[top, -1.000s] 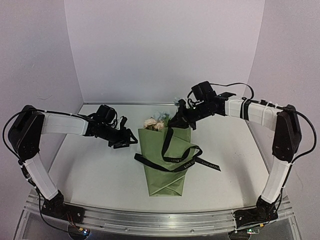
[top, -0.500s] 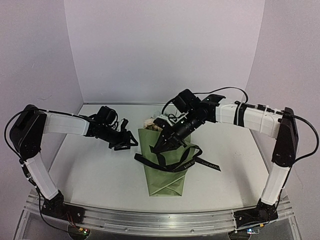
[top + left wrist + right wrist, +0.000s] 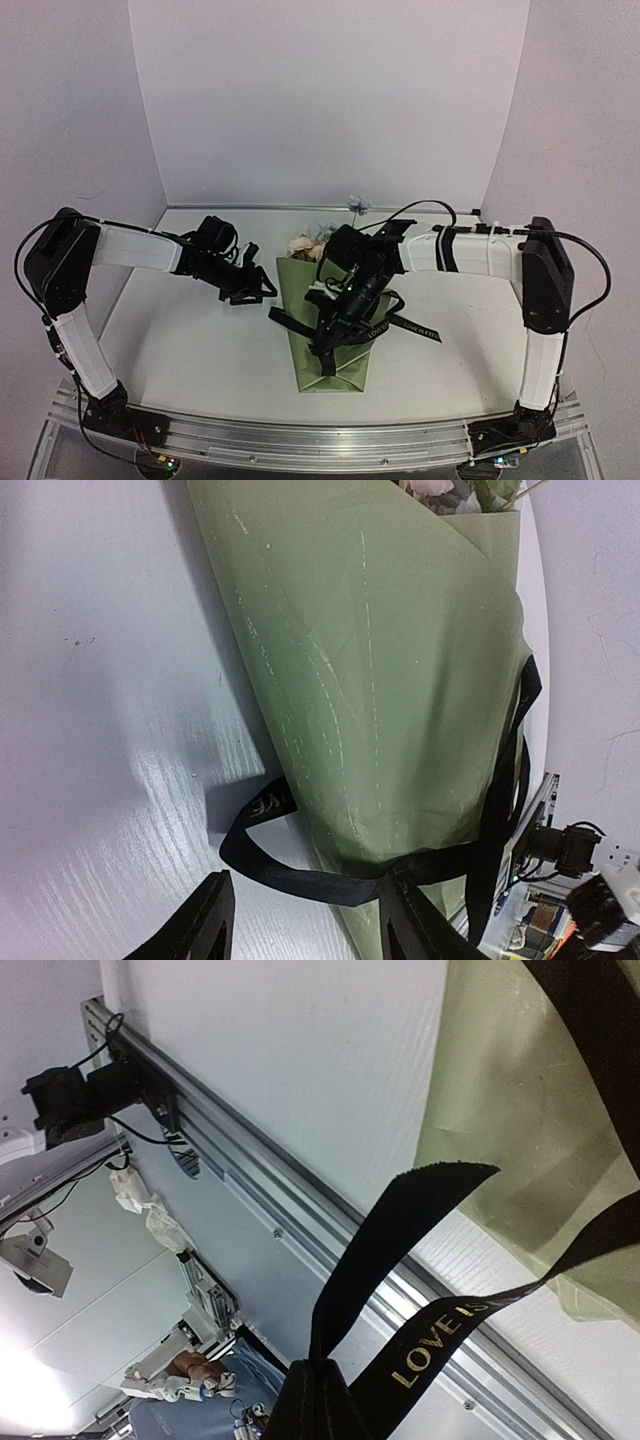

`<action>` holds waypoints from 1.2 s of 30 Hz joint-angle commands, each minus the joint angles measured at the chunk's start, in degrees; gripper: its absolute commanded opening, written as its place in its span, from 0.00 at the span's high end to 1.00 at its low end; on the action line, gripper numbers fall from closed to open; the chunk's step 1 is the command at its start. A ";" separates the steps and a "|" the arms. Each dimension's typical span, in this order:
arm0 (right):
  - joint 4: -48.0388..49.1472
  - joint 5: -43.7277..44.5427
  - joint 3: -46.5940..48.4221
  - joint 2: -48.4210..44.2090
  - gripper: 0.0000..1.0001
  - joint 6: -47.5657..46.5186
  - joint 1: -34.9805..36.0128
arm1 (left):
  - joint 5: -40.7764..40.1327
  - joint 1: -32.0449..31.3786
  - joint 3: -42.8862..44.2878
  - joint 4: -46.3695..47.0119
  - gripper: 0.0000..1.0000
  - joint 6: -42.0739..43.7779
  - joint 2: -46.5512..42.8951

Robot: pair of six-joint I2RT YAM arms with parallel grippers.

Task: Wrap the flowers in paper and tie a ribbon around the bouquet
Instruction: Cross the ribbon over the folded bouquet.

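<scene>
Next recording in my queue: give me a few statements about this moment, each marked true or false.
1. The flowers lie wrapped in the green paper. True.
2. The right tool is open and empty. False: it is shut on the ribbon.
3. The left tool grips the paper. False: it is open beside the paper and holds nothing.
4. The ribbon carries printed lettering. True.

Cannot see the flowers (image 3: pixel 432 488) whole: cropped at the top edge ahead of the left pincer (image 3: pixel 305 920), stems buried in paper (image 3: pixel 380 660). Cannot read all ribbon (image 3: pixel 450 1330) lettering beyond the right pincer (image 3: pixel 312 1405).
</scene>
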 commanded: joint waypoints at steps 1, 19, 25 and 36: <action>-1.29 3.09 0.14 3.46 1.00 1.16 0.03 | 1.15 0.18 1.76 -0.84 0.48 -0.11 -0.23; -13.37 19.66 8.67 8.93 1.00 -0.90 0.00 | 1.44 0.18 2.40 -0.81 0.49 -0.54 -0.55; -18.76 23.38 16.07 12.51 1.00 -6.41 0.01 | 1.57 0.22 2.95 -1.05 0.49 -0.59 -0.24; -26.83 27.51 25.17 17.87 0.97 -12.79 2.69 | 0.65 0.26 2.91 -2.29 0.50 -0.64 -0.97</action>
